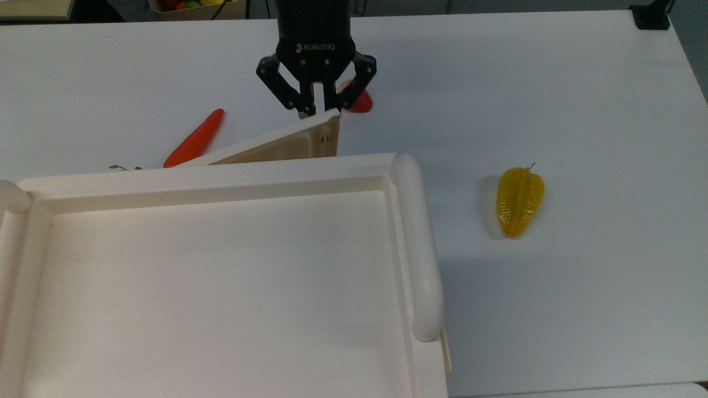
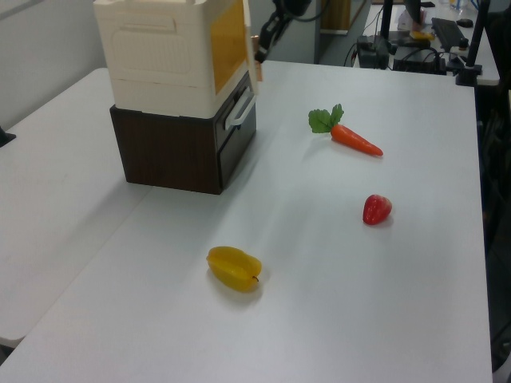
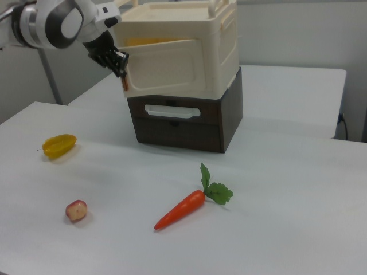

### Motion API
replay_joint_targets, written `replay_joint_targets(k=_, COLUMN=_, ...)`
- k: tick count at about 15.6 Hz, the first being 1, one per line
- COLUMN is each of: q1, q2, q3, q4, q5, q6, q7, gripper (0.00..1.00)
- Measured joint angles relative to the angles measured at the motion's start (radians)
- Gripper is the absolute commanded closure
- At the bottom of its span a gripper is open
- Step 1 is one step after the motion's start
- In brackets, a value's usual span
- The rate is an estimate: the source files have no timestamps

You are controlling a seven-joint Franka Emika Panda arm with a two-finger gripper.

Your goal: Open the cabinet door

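Observation:
The cabinet is a large cream-white box with a recessed top and thick rounded rails; it also appears as the cabinet and the cabinet on a dark base. The cabinet door stands swung out at an angle from the front, hinged toward the top view's left. In the right view the cabinet door hangs partly open and a yellowish interior shows above it. My gripper is shut on the door's free edge. The gripper sits at the door's left end in the right view, and the gripper is beside the cabinet's front.
A toy carrot lies on the white table left of the door in the top view. A red toy fruit sits just behind the gripper, a yellow star fruit to the right. A dark drawer unit carries the cabinet.

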Motion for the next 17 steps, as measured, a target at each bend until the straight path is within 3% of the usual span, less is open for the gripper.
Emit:
replay_joint_targets(k=3, q1=-0.045, q2=-0.047, q3=-0.01, q4=-0.007, q5=-0.001, q6=-0.22, q7=0.0, gripper=0.49)
replay_joint_targets(k=5, q1=-0.087, q2=-0.062, q3=-0.016, q4=-0.014, q5=-0.003, q6=-0.312, q7=0.0, gripper=0.0)
replay_joint_targets(k=11, q1=-0.159, q2=-0.107, q3=-0.022, q4=-0.023, q5=-0.069, q6=-0.531, q7=0.0, gripper=0.0)
replay_joint_targets(k=17, q1=-0.189, q2=-0.158, q3=-0.022, q4=-0.054, q5=-0.071, q6=-0.603, q7=0.0, gripper=0.0)
